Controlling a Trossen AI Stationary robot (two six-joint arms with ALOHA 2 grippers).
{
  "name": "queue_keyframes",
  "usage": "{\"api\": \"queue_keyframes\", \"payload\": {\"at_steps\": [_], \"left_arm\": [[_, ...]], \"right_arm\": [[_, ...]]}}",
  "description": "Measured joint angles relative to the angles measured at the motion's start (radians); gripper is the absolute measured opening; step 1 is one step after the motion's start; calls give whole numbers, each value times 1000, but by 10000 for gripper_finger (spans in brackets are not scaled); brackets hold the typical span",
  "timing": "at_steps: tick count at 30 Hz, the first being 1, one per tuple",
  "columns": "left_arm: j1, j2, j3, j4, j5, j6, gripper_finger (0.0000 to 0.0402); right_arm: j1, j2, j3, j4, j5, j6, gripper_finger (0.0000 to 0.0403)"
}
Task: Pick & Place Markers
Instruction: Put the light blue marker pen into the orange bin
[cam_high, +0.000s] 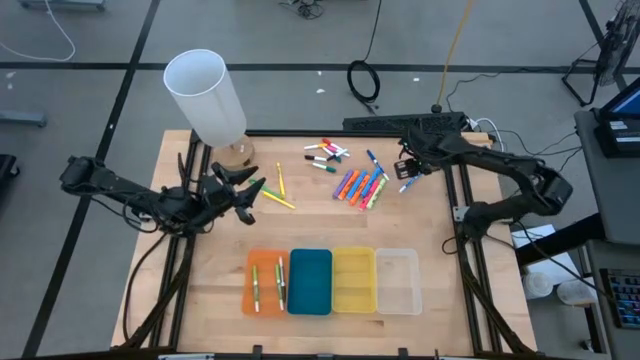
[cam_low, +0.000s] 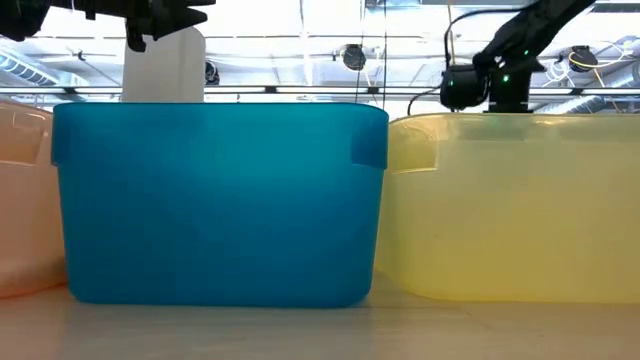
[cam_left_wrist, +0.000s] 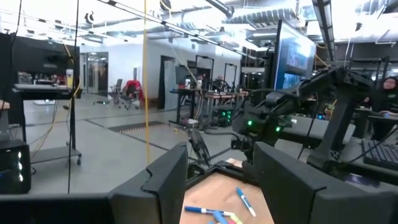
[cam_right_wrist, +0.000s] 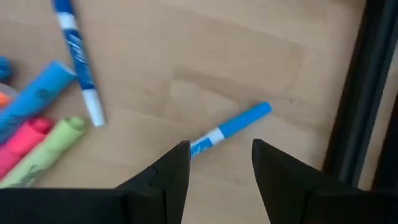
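Table (cam_high: 200, 290): pale wood, carrying everything listed.

White cylinder (cam_high: 205, 95): tall, at the far left corner of the table.

Trays, near edge of the table: orange tray (cam_high: 250, 290) holding two green markers (cam_high: 268, 285); blue tray (cam_high: 310, 281), yellow tray (cam_high: 354, 281) and clear tray (cam_high: 397, 283) beside it, nothing visible in them.

Left pincer (cam_high: 243, 192): raised just in front of the cylinder, fingers apart, nothing held; yellow markers (cam_high: 276, 190) lie beside it on the table.

Right pincer (cam_right_wrist: 221, 158): low over the table's far right edge, fingers parted, gripping nothing.

Markers, main pile (cam_high: 361, 187): behind the trays, mid-table.

Blue marker (cam_right_wrist: 230, 127): alone beside the pile, lying slantwise, below the right pincer's fingertips. Advice: turn the wrist until the fingers straddle the barrel crosswise, drop squarely, close at mid-length so it lifts level.
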Motion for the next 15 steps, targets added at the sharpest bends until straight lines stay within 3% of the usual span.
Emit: {"api": "queue_keyframes", "payload": {"at_steps": [15], "left_arm": [[2, 0, 0, -5, -1, 3, 189]], "right_arm": [[28, 171, -1, 65, -49, -2, 155]]}}
